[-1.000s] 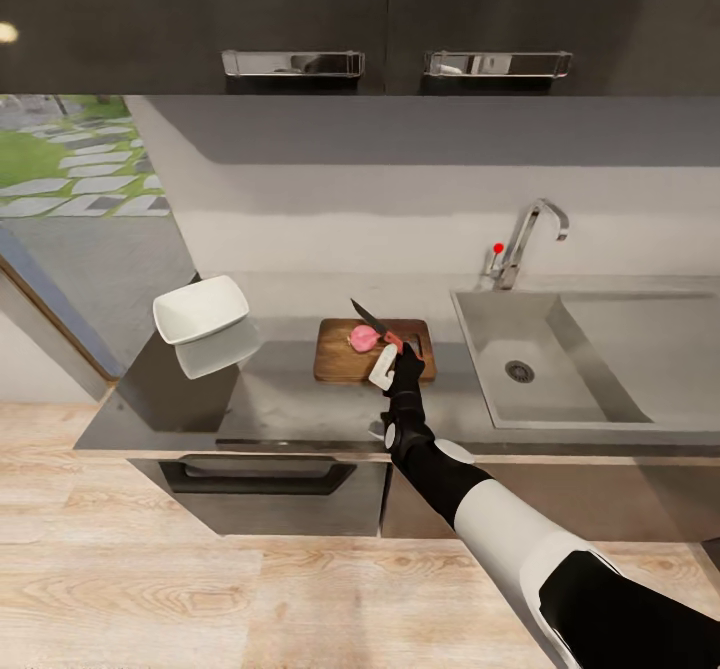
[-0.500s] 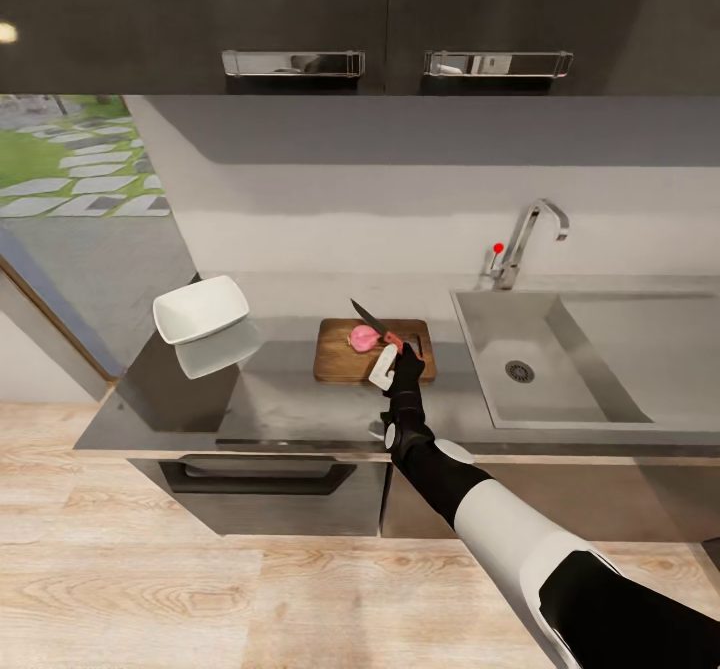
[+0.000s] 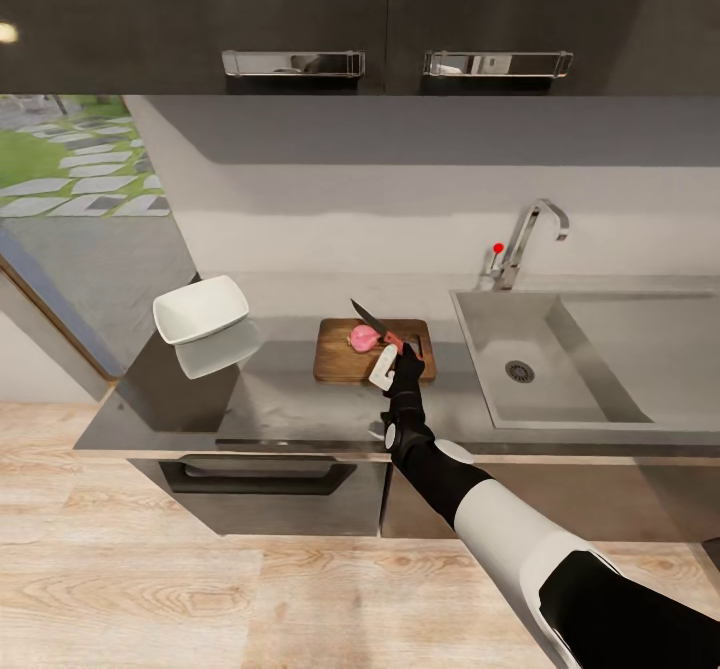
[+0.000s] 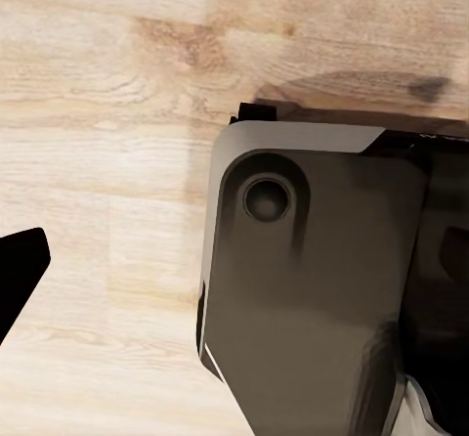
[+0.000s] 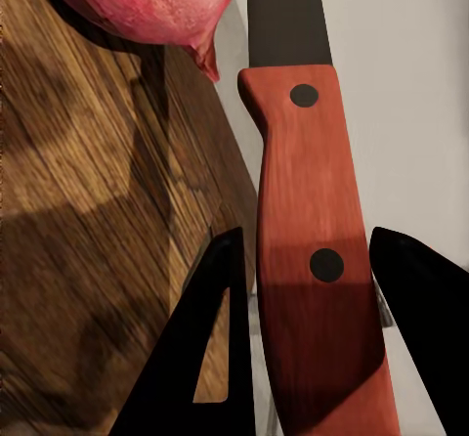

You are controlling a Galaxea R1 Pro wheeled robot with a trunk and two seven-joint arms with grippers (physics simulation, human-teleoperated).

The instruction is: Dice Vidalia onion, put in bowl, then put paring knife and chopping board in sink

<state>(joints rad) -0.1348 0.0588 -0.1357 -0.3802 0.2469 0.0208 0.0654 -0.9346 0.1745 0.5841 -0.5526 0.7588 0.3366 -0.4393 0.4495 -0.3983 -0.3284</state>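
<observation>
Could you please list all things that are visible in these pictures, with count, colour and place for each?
onion: 1, pink, whole, lying on the chopping board
chopping board: 1, dark brown wood, on the countertop left of the sink
paring knife: 1, red handle with dark blade, held over the board with the blade beside the onion
bowl: 1, white, at the left end of the countertop
countertop: 1, grey, over dark cabinets
sink: 1, grey with dark drain, at the right
tap: 1, chrome with a red dot, behind the sink
wall cabinets: dark, with 2 metal handles, above
floor: pale wood
right gripper: 1, black, closed around the knife handle
</observation>
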